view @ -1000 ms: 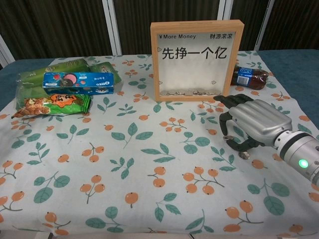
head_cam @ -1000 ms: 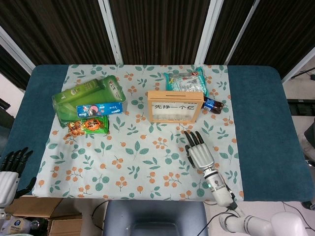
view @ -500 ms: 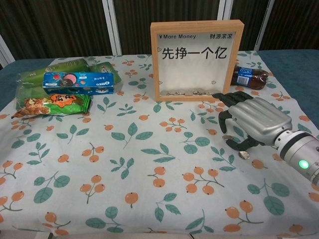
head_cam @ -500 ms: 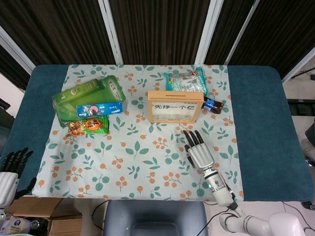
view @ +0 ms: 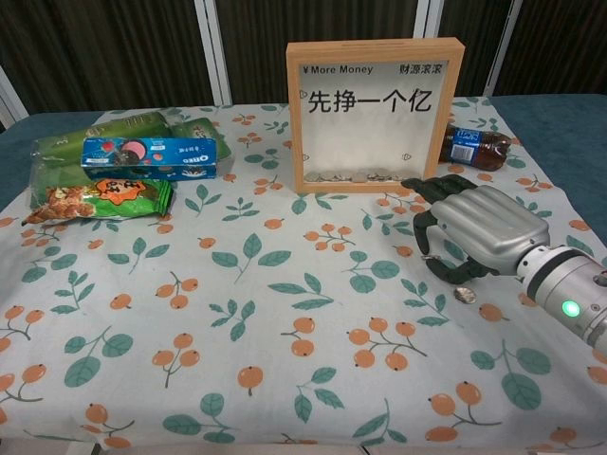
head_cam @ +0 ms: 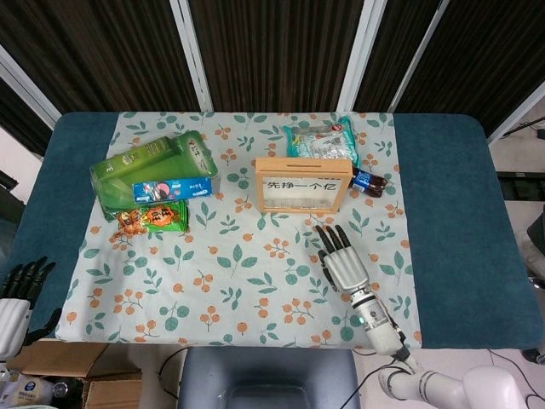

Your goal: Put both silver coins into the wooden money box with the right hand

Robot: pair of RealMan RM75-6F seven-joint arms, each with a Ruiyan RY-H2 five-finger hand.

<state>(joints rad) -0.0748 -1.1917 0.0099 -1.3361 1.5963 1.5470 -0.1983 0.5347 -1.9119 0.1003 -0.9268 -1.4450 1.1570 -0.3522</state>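
The wooden money box (view: 377, 114) stands upright at the middle back of the floral cloth, also seen from above as the money box (head_cam: 303, 184), with several coins lying behind its glass. My right hand (view: 474, 232) rests palm down just right of and in front of the box, fingers stretched toward it. One silver coin (view: 465, 295) lies free on the cloth by the heel of that hand. A second small coin (view: 430, 257) seems to be held between the thumb and index fingertips, partly hidden. From above, the right hand (head_cam: 341, 260) covers both coins. My left hand (head_cam: 15, 294) hangs off the table's left corner, fingers apart.
A cola bottle (view: 474, 145) lies right of the box, close to my right hand's fingertips. A snack bag (head_cam: 321, 141) lies behind the box. At the left lie green packets (head_cam: 153, 166), a blue biscuit box (view: 150, 157) and an orange snack bag (view: 109, 197).
My right hand has slid a little to the left and toward the box, leaving the coin by its heel more exposed. The left hand has barely moved.
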